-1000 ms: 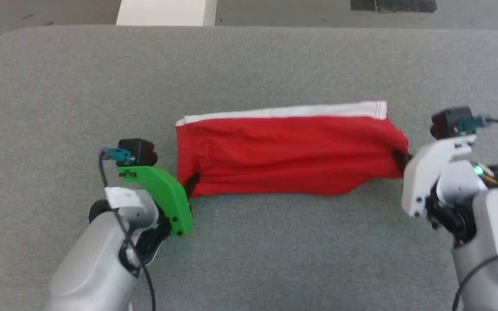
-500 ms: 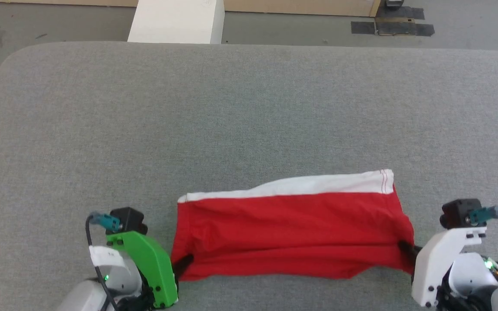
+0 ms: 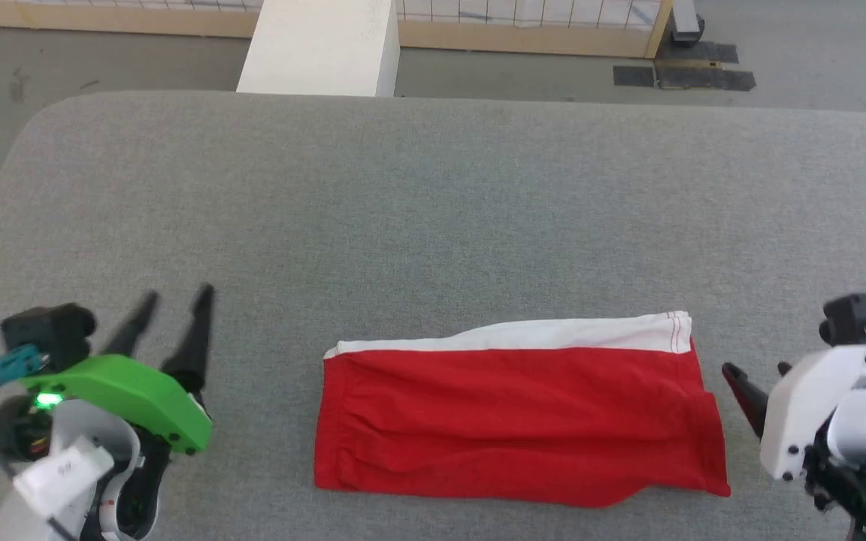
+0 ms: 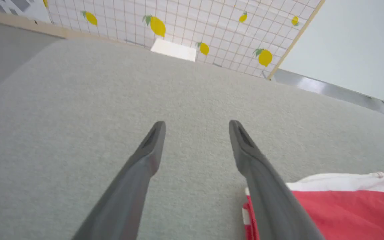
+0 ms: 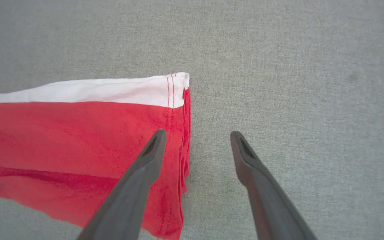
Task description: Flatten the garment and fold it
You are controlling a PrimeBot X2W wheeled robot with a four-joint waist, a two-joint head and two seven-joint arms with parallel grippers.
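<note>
One garment [image 3: 516, 428] flat on grey surface [image 3: 433, 225], left gripper [image 3: 177, 294] and right gripper [image 3: 754, 370] (two) nearby, jaws wide.

— Left gripper [image 3: 177, 293]?
— Parted wide, holding nothing; both dark fingers [image 4: 145, 156] pointing up and away, slightly blurred, low on the left side.
— Right gripper [image 3: 755, 370]?
— Parted wide as well, empty; fingers slanting up and inward from low on the right side.
</note>
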